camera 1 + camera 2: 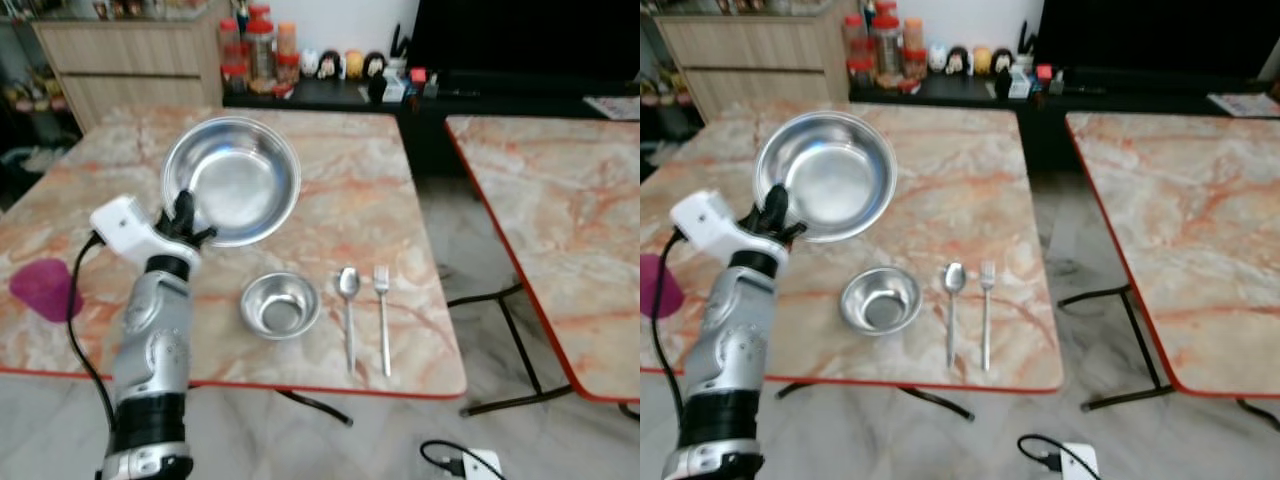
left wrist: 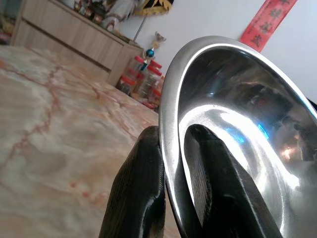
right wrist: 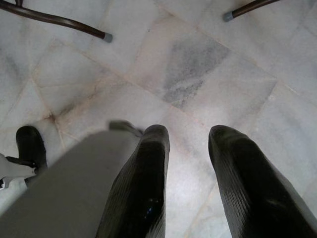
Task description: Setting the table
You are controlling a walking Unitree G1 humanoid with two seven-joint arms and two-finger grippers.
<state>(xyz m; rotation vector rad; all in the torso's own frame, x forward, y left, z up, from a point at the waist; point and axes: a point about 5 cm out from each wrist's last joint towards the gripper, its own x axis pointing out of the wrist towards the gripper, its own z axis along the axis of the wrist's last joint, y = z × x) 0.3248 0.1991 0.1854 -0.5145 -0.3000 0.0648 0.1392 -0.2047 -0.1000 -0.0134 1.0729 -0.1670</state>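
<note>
Big steel bowl (image 1: 235, 178) is held tilted above the marble table (image 1: 380, 190), upper left of the frame, its near rim pinched by the left gripper (image 1: 183, 222). Lower centre, a small bowl (image 1: 280, 304), spoon (image 1: 348, 312) and fork (image 1: 383, 315) are lined up. Right gripper (image 3: 185, 163) is hung over the floor, fingers parted, nothing held.

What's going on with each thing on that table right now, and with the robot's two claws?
Large steel bowl: empty, tilted, rim pinched by left claw.
Small steel bowl: empty, upright on table.
Spoon: flat, beside fork.
Fork: flat, right of spoon.
Left claw: shut on the large bowl's rim.
Right claw: open, idle above floor.
</note>
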